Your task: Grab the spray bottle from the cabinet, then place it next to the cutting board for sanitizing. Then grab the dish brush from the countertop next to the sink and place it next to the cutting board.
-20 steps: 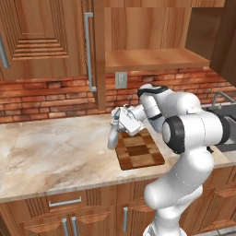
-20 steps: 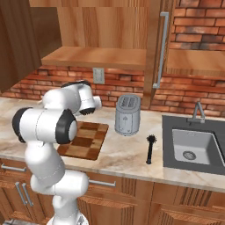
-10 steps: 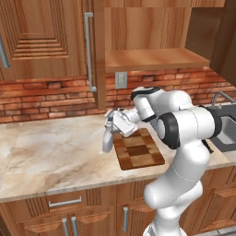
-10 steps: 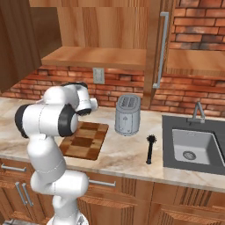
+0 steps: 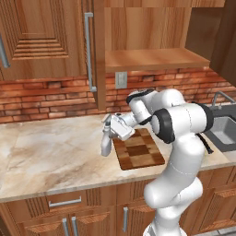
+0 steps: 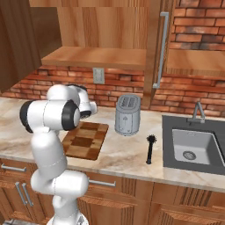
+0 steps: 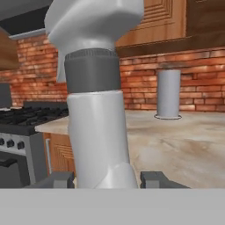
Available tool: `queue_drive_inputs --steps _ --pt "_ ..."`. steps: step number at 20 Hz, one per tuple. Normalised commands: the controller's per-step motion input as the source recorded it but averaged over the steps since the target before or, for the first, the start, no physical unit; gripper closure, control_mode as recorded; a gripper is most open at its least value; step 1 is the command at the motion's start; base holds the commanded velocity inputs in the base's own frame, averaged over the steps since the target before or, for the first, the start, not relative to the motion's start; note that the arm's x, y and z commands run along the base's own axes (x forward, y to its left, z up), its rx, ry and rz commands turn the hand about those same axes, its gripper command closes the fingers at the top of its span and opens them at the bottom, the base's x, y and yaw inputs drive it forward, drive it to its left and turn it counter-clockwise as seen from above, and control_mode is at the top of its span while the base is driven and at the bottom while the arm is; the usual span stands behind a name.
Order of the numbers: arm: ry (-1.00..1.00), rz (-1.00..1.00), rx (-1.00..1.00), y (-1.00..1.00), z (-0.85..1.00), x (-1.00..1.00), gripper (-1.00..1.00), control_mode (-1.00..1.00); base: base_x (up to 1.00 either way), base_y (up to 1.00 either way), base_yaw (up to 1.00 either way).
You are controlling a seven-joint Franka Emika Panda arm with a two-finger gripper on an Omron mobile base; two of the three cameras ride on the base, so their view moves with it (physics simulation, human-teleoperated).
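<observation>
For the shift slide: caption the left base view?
Gripper holds spray bottle just left of the cutting board.

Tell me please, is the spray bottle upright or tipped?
Upright: the spray bottle stands vertical in the hand, head up, left of the cutting board.

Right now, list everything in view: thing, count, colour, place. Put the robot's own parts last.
spray bottle: one, pale grey-white, upright, left of the board, between the fingers.
cutting board: one, checkered brown, on the counter.
countertop: one, beige marbled slab.
toaster: one, silver, right of the board.
dish brush: one, black, on the counter left of the sink.
sink: one, dark grey, far right.
faucet: one, silver, behind the basin.
cabinet: brown wood, above the counter.
stove: one, black and grey, beyond the counter's end.
grey cylinder: one, by the brick wall.
gripper: one, white, shut on the spray bottle.
</observation>
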Motion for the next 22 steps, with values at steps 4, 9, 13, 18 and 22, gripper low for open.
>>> queue_drive_inputs --steps 4,9,13,18,22 --pt "0.00 0.05 -0.02 0.01 -0.22 0.09 1.00 -1.00 0.00 0.00 0.00" --pt "0.00 0.04 -0.02 0.02 -0.25 0.08 1.00 -1.00 0.00 0.00 0.00" --pt "0.00 0.02 -0.02 0.01 -0.23 0.04 1.00 -1.00 0.00 0.00 0.00" --pt "0.00 0.02 -0.01 0.06 -0.22 0.01 1.00 -1.00 0.00 0.00 0.00" --pt "0.00 0.01 -0.01 0.05 -0.24 0.00 1.00 -1.00 0.00 0.00 0.00"
